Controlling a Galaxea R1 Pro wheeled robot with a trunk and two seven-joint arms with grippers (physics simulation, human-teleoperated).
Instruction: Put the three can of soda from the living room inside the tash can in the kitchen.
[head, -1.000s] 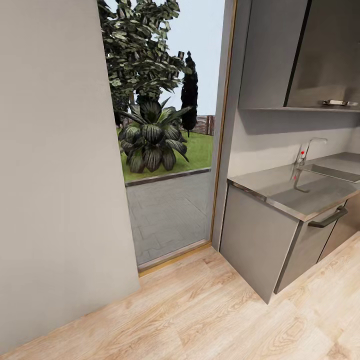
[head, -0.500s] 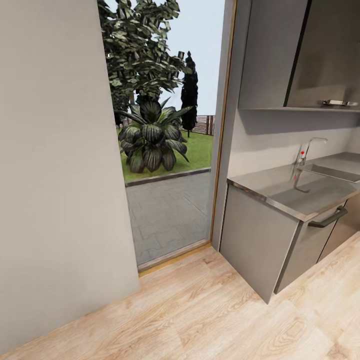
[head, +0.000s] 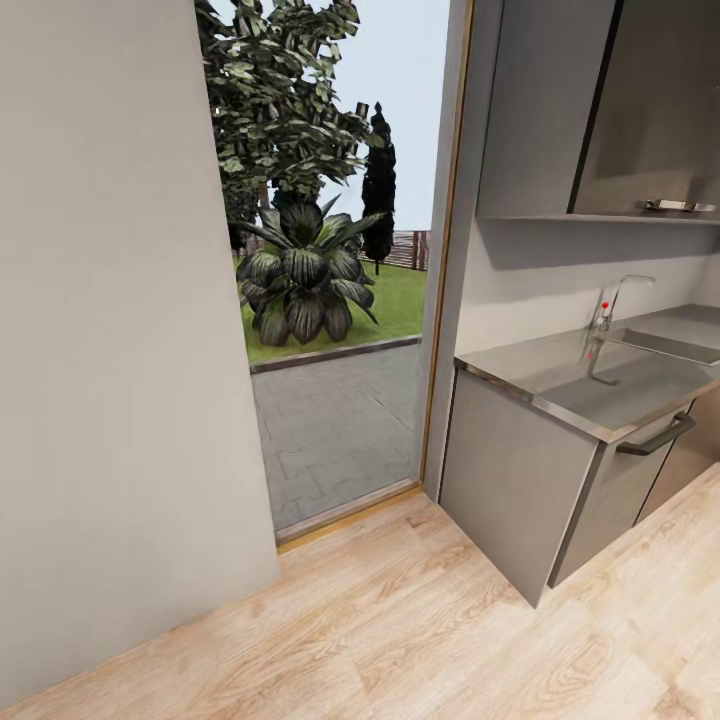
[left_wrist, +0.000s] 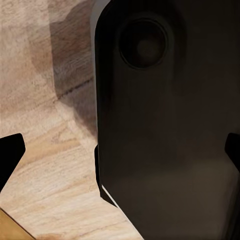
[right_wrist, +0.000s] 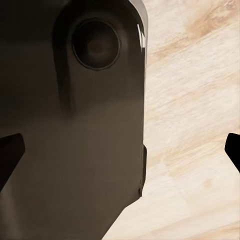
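Note:
I am in the kitchen, facing a steel countertop (head: 570, 375) with a sink (head: 668, 343) and tap (head: 612, 300) on grey cabinets (head: 505, 480). The three can of soda and the tash can are out of view, as is the living room. In the left wrist view, my left gripper (left_wrist: 120, 152) is open, its dark fingertips (left_wrist: 10, 155) at the picture's edges, above wood floor and a dark part of my own body (left_wrist: 165, 125). My right gripper (right_wrist: 120, 152) is likewise open with nothing between its fingertips (right_wrist: 10, 152).
A glass door (head: 335, 300) with a wooden frame looks onto a paved garden with plants. A plain grey wall (head: 110, 350) stands close on the left. Upper cabinets (head: 600, 110) hang over the counter. Light wood floor (head: 400, 620) stretches ahead and to the right.

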